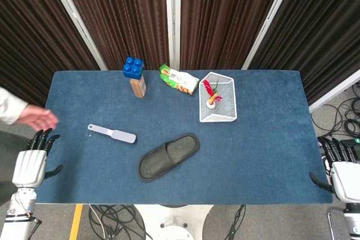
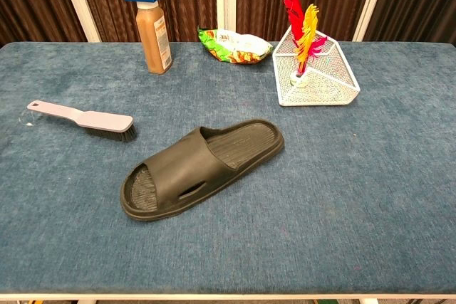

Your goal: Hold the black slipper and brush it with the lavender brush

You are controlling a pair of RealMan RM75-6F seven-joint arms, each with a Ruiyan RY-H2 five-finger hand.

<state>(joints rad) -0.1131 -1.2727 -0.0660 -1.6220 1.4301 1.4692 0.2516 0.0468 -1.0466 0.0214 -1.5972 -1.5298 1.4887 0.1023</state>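
Nearest, the black slipper (image 2: 203, 167) is laid sole-down beside the lavender brush (image 2: 84, 119), ready for grasping, while both hands, left (image 1: 31, 161) and right (image 1: 343, 170), are kept released and empty off the tabletop (image 1: 270, 155).

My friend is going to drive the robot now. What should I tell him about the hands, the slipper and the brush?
Left hand: open, off the table's left edge, holding nothing.
Right hand: open, off the right edge, holding nothing.
Black slipper: lies sole-down mid-table, untouched.
Lavender brush: lies bristles-down, left of the slipper, apart from it.
Done: nothing yet.
Left: hold the slipper, pick up the brush, brush the slipper.
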